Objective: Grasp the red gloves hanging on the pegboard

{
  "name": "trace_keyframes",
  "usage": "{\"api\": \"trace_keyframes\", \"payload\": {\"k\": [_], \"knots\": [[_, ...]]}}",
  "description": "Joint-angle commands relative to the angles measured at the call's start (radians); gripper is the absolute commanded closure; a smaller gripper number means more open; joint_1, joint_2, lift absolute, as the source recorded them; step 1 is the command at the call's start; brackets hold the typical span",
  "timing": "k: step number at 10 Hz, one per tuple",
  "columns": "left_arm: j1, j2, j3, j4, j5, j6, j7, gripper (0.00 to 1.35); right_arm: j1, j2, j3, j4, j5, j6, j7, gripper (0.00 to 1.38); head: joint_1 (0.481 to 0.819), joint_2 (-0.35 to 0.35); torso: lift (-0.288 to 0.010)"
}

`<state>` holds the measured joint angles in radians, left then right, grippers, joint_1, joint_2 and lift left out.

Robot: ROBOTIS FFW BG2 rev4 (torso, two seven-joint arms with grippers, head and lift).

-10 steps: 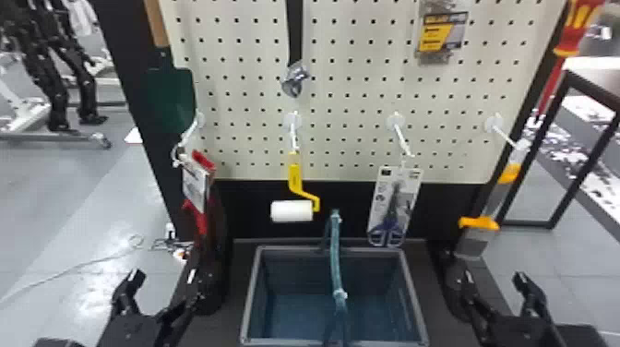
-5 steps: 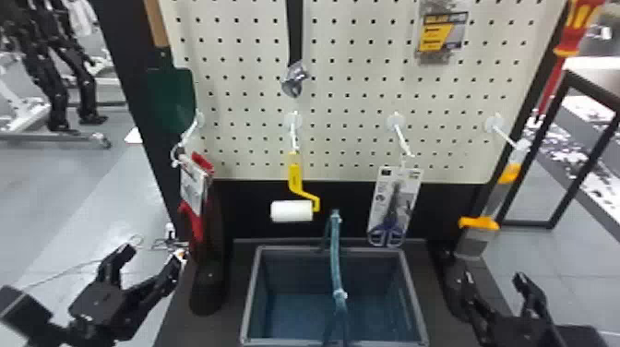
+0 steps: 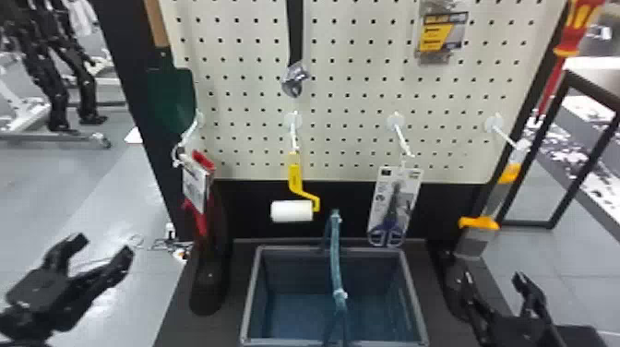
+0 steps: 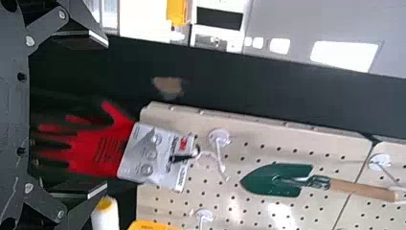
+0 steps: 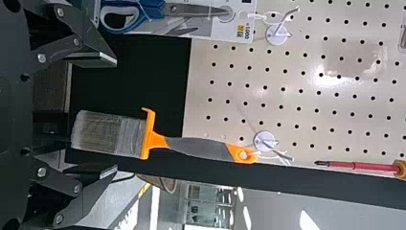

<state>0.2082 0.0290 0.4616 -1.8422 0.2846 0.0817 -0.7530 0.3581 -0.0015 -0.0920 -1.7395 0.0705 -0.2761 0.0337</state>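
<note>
Found "3M" legible on the header card of the red gloves; made out only blurred print on the scissors card [image 3: 408, 182] and a yellow-black label [image 3: 440, 34] high on the pegboard [image 3: 360, 74].

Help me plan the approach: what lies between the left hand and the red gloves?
Nothing: head view shows open space from left hand to red gloves.

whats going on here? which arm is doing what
A two-armed robot is going for the red gloves hanging at the left edge of the pegboard. The left pincer is open, low and to the left of the gloves, not touching them. Its wrist camera sees them framed between the fingers. The right pincer is also open, parked low on the right below the paintbrush. Nothing is grasped yet.
</note>
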Motion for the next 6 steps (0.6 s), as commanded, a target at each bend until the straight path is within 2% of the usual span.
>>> {"api": "trace_keyframes", "payload": {"k": [1,4,6], "knots": [[-0.01,0.0,0.077,-0.045,-0.024,0.067,-0.032,0.26,-0.001,0.002,0.0,0.0,0.0,0.0,0.0,0.48,0.549,0.0,-0.1],[-0.099,0.009,0.141,-0.015,-0.12,0.204,-0.17,0.25,-0.005,0.002,0.001,0.003,0.003,0.0,0.0,0.48,0.549,0.0,-0.1],[-0.168,0.069,0.114,0.121,-0.071,0.219,-0.223,0.25,-0.007,0.002,0.003,0.005,0.005,0.0,0.002,0.48,0.549,0.0,-0.1]]}}
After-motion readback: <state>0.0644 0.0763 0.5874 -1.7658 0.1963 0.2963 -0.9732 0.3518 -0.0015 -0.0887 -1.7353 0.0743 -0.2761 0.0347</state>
